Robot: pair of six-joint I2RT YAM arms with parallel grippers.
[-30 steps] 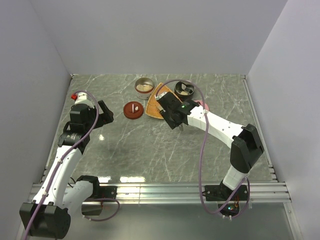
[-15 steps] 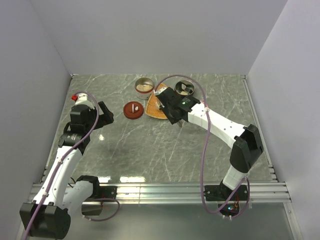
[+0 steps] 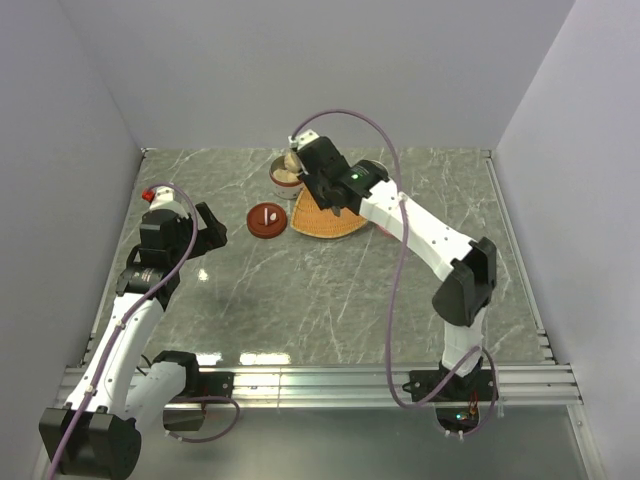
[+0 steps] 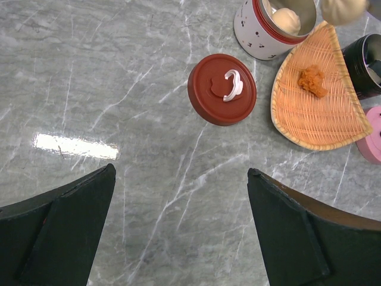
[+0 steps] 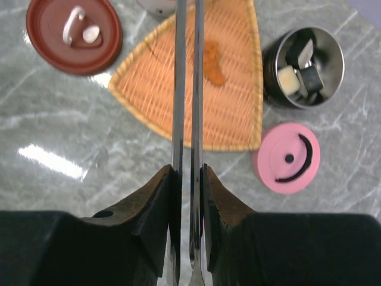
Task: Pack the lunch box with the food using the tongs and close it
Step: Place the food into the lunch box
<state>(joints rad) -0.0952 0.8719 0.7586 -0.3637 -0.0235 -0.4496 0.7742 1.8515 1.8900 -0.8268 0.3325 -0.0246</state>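
Note:
My right gripper (image 5: 186, 170) is shut on the silver tongs (image 5: 186, 89), whose two arms are squeezed close together. In the top view the tongs' tips hold a pale beige lump (image 3: 293, 160) at the rim of the white lunch box tub (image 3: 287, 174). Another beige lump (image 4: 286, 20) lies inside that tub (image 4: 262, 33). One orange piece (image 5: 213, 62) rests on the woven tray (image 5: 232, 113). The tub's red lid (image 4: 222, 89) lies flat to the left. My left gripper (image 4: 181, 173) hangs open over bare table, well left of the lid.
A dark round tub (image 5: 303, 59) with rice-roll pieces stands right of the tray. Its pink lid (image 5: 287, 158) lies flat beside it. Grey walls close in the marble table on three sides.
The right arm swung from over the tray back and left to the white tub, carrying a beige lump in the tongs. Its jaws squeezed the tongs tighter. The left arm stayed still.

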